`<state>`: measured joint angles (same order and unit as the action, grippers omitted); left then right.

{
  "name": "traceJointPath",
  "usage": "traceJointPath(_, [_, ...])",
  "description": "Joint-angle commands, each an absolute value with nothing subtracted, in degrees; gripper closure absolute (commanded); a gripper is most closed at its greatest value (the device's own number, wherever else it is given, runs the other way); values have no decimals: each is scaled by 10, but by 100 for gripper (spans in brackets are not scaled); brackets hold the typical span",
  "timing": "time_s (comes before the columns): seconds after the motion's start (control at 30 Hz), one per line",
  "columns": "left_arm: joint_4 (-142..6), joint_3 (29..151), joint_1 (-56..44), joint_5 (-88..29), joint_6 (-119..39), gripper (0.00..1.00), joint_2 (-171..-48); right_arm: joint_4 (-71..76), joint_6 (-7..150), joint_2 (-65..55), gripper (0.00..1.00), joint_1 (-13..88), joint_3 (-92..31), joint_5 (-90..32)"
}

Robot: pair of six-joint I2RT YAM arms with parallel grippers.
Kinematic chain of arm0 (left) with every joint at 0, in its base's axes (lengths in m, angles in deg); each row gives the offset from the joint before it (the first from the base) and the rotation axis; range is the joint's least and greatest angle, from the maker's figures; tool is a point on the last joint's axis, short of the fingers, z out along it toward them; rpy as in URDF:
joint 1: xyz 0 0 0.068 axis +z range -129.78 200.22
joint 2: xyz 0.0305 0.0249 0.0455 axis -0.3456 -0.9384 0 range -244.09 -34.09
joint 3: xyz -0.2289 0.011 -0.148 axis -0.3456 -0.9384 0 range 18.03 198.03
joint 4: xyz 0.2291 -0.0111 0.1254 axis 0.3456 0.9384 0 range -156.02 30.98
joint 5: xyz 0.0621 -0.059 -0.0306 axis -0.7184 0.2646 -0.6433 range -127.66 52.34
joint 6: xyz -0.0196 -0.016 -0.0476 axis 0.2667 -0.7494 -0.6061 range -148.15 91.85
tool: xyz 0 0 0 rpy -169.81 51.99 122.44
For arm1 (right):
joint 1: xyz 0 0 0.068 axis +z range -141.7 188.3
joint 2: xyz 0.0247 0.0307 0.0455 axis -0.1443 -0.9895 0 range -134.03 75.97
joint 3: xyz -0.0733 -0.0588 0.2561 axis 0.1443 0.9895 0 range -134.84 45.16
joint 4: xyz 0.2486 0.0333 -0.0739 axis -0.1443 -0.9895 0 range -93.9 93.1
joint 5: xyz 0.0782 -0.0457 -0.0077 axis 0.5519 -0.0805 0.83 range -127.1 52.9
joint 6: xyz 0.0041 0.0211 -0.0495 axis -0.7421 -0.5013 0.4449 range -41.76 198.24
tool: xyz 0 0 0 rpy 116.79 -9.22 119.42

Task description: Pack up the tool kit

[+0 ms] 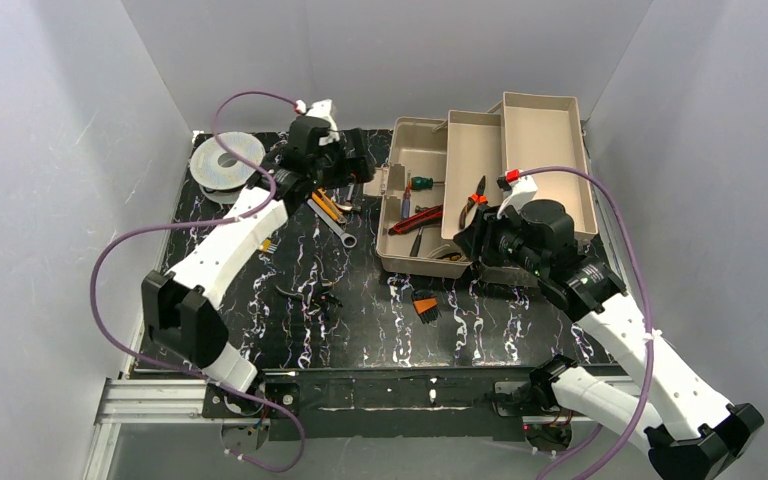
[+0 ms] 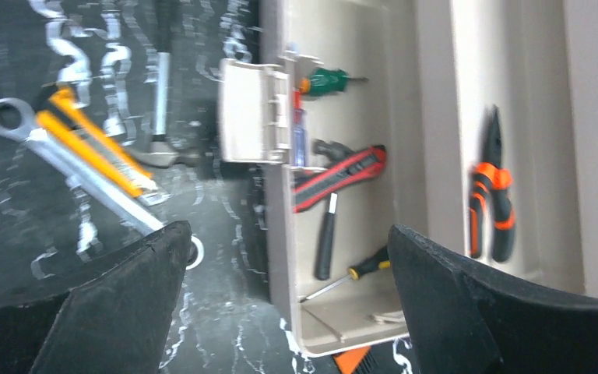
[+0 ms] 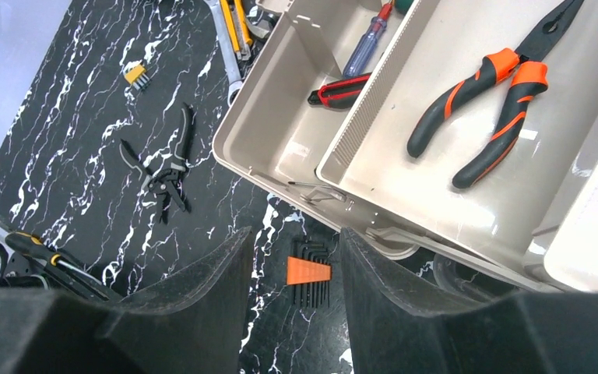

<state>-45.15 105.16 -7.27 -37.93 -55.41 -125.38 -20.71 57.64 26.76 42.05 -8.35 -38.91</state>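
Note:
The tool kit (image 1: 535, 120) stands open at the back right, beige, its trays folded out. Its deep part holds a green screwdriver (image 2: 327, 82), a red knife (image 2: 342, 175) and a yellow-black screwdriver (image 2: 362, 269). Orange-handled pliers (image 3: 483, 109) lie in a tray. My left gripper (image 1: 355, 165) hangs by the box's left wall near the latch (image 2: 253, 109); in the left wrist view it (image 2: 288, 234) is wide open and empty. My right gripper (image 1: 470, 240) hovers over the box's front corner; in the right wrist view it (image 3: 296, 234) is open, with nothing held.
On the black marbled table lie a wrench (image 1: 335, 228), a yellow knife (image 1: 325, 207), black pliers (image 1: 305, 292) and an orange hex key set (image 3: 309, 271), the last just in front of the box. A grey wire spool (image 1: 225, 160) sits at the back left. White walls enclose the table.

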Motion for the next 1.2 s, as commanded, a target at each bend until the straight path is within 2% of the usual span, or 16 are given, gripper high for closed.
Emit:
traceJointPath(0.0, [-418, 997, -33, -495, -597, 2, -1221, -177, 579, 263, 48, 418, -85, -377])
traceJointPath(0.13, [-398, 974, 26, -462, -644, 2, -1240, -176, 579, 259, 48, 418, -87, -375])
traceJointPath(0.33, [-386, 986, 47, -472, -649, 2, -1292, -177, 576, 249, 48, 418, -88, -375])
traceJointPath(0.87, [-313, 1138, 57, -467, -625, 2, -1477, -183, 576, 250, 48, 418, -90, -377])
traceJointPath(1.17, [-268, 1286, 57, -470, -593, 2, -1597, -184, 578, 249, 48, 417, -90, -378])
